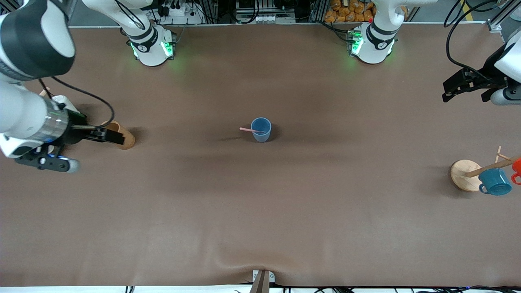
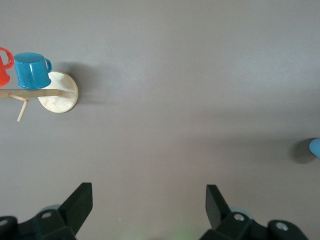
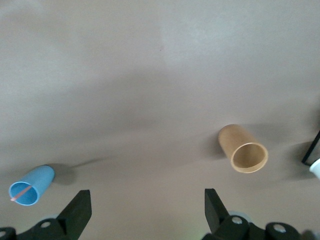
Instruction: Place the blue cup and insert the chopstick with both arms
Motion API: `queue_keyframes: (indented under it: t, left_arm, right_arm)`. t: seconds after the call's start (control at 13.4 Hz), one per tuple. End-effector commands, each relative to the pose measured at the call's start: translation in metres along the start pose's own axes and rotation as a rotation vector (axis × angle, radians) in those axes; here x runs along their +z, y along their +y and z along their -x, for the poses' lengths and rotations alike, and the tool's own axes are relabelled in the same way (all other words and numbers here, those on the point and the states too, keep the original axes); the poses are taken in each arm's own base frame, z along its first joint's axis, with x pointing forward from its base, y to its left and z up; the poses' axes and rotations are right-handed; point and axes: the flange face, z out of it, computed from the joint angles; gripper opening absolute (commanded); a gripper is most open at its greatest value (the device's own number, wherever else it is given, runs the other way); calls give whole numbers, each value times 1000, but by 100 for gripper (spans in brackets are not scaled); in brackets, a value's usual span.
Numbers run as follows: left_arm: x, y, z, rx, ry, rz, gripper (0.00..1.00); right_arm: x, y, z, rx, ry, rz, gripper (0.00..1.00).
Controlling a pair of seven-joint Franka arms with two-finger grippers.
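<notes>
The light-blue cup (image 1: 261,129) stands upright in the middle of the table. The pale-pink chopstick (image 1: 246,130) rests inside it, its free end leaning out over the rim toward the right arm's end. Both also show in the right wrist view, the cup (image 3: 31,186) and the stick (image 3: 21,194). The cup's edge shows in the left wrist view (image 2: 315,147). My right gripper (image 1: 114,136) (image 3: 147,197) is open and empty, over the tan cup. My left gripper (image 1: 464,92) (image 2: 148,192) is open and empty, raised over the table at the left arm's end.
A tan-brown cup (image 1: 123,138) (image 3: 243,150) stands at the right arm's end. At the left arm's end a wooden rack on a round base (image 1: 464,175) (image 2: 59,92) holds a teal mug (image 1: 495,182) (image 2: 32,71) and a red mug (image 1: 517,170) (image 2: 4,67).
</notes>
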Motion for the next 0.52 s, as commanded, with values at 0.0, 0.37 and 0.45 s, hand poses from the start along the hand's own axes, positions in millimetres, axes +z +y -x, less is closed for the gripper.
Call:
queue_keyframes:
  t: [0.0,0.37,0.45]
  left_arm:
    - [-6,2,9,-8,-1,6,100]
    - [0,3,5,-6,-9,9,100]
    - [0,3,5,-7,-7,7,100]
  right_arm:
    - [-9,31,-3,-71,12,27,100]
    - [-36,91,-1,-178,56,38,100]
    - [-40,101,1,-165,62,49,100]
